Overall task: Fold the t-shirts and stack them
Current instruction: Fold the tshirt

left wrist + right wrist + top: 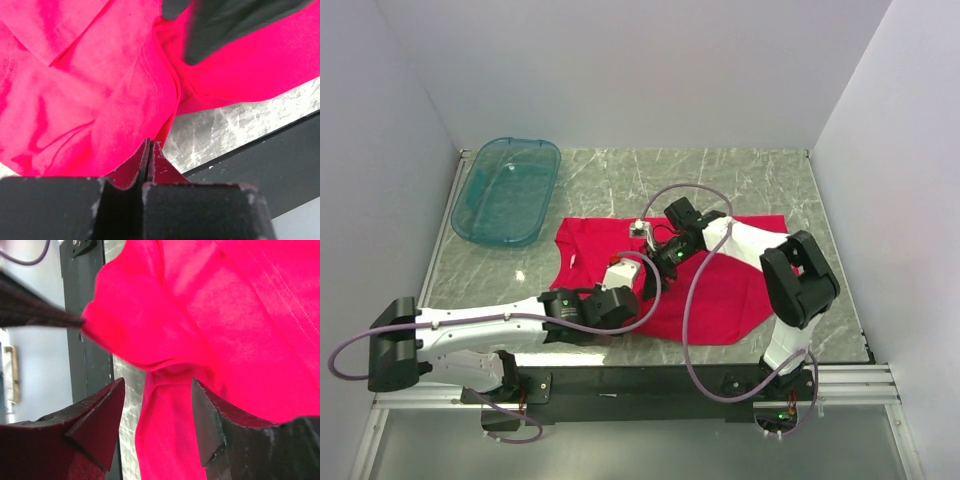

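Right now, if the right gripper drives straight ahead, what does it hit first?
The t-shirt: a bunched fold of it lies just ahead of the open right gripper, in line with the gap. Depth is unclear, but nothing else shows in front.

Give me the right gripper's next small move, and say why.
Probably finish opening the right gripper and back it away from the bunched fold of the t-shirt. Its jaws stand open with that fold between them, while the left gripper looks shut on the shirt's edge near the front of the table. Backing away would likely leave the left arm holding the shirt.
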`<move>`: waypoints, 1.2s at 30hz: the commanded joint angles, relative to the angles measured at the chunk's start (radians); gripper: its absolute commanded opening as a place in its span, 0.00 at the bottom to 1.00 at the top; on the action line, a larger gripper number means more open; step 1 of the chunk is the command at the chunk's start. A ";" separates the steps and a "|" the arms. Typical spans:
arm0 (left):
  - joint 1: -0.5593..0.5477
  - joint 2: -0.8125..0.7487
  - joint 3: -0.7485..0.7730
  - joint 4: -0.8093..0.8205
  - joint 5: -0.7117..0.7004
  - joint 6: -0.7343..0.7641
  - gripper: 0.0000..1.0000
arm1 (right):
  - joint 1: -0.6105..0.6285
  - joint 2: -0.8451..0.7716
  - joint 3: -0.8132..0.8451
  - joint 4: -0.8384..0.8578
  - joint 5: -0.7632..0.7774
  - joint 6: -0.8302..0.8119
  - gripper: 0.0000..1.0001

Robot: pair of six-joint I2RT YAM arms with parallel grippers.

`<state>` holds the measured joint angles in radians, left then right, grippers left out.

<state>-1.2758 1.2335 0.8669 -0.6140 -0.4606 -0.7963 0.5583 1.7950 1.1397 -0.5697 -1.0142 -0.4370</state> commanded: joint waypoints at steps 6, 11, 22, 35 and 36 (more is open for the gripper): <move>0.024 -0.117 -0.006 0.008 0.024 0.081 0.01 | -0.008 -0.227 0.028 -0.206 0.179 -0.285 0.65; 0.035 -0.192 0.006 -0.018 -0.018 0.104 0.01 | -0.037 -0.376 -0.064 -0.271 0.341 -0.353 0.65; 0.070 -0.279 -0.006 0.031 -0.027 0.140 0.01 | -0.464 -0.583 -0.167 -0.464 0.529 -0.555 0.65; 0.076 -0.350 -0.052 0.086 -0.026 0.146 0.01 | -0.649 -0.252 -0.074 -0.326 0.640 -0.404 0.62; 0.076 -0.351 -0.055 0.088 -0.026 0.144 0.01 | -0.653 -0.244 -0.074 -0.320 0.646 -0.414 0.62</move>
<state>-1.2045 0.9001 0.8253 -0.5709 -0.4759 -0.6655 -0.0792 1.5402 1.0176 -0.9249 -0.3996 -0.8570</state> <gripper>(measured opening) 0.013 0.625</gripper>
